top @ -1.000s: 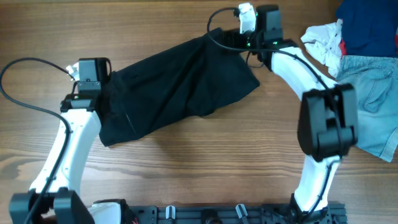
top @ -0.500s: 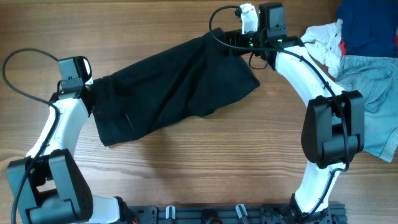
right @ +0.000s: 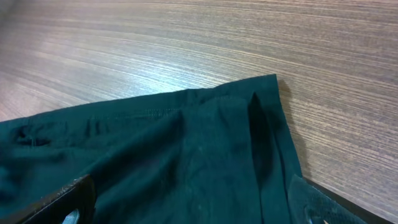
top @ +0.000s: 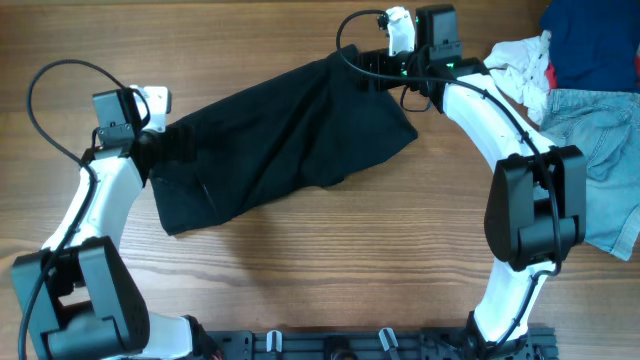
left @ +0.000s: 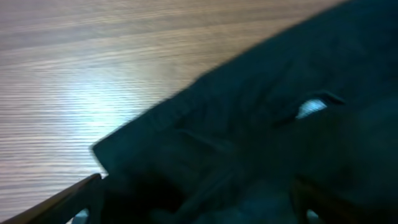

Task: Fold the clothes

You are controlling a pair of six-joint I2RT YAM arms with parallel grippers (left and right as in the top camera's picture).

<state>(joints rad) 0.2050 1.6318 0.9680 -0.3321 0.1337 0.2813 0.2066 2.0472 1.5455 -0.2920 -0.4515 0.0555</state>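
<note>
The black garment (top: pixel 290 130) lies spread diagonally on the wooden table, from lower left to upper right. My left gripper (top: pixel 178 145) is at its left edge. In the left wrist view the jaws (left: pixel 196 202) are spread wide, with the dark fabric (left: pixel 261 124) lying between and under them. A small pale patch (left: pixel 311 107) shows in a fold. My right gripper (top: pixel 365 65) is at the garment's upper right corner. Its jaws (right: pixel 189 202) are also spread wide over the fabric (right: pixel 155 143), near the hemmed corner (right: pixel 270 84).
Light blue denim shorts (top: pixel 600 160) lie at the right edge, with a navy garment (top: pixel 595 40) behind them and a white cloth (top: pixel 520 65) next to the right arm. A black rail (top: pixel 350 345) runs along the front edge. Cables loop off both wrists.
My left arm swung outward to the left, then its wrist turned so the gripper now points right onto the garment's left edge. The right arm shifted slightly. The garment has not moved.
</note>
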